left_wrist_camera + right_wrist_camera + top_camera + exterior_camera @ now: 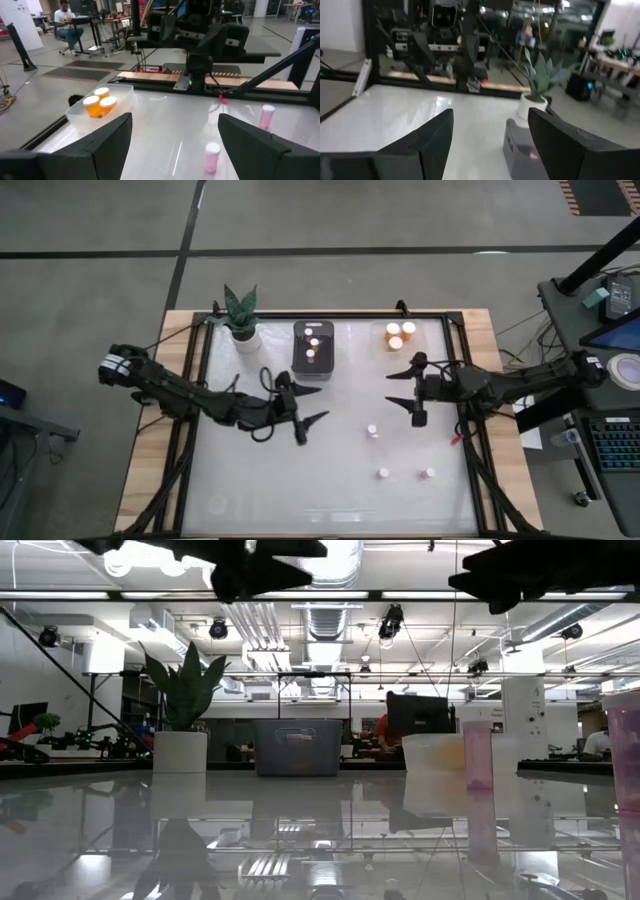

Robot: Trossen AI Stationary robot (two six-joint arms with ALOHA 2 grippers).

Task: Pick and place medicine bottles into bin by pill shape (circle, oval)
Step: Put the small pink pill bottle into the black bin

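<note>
Hovering over the middle of the table (250,480), the left gripper (312,406) has its fingers spread wide and holds nothing, just in front of the dark bin (312,346). That bin sits at the back edge near the middle and holds 3 small bottles, 2 pinkish and 1 yellow. The right gripper (404,389) hangs toward the right side, fingers also spread and empty. A clear bin (399,335) in the back right corner holds 3 orange bottles (400,334). 3 more small bottles stand loose on the table: 1 (372,431) just in front of the right gripper, and 2 (383,473) (430,473) nearer the front edge. A potted plant (241,315) stands at the back left.
</note>
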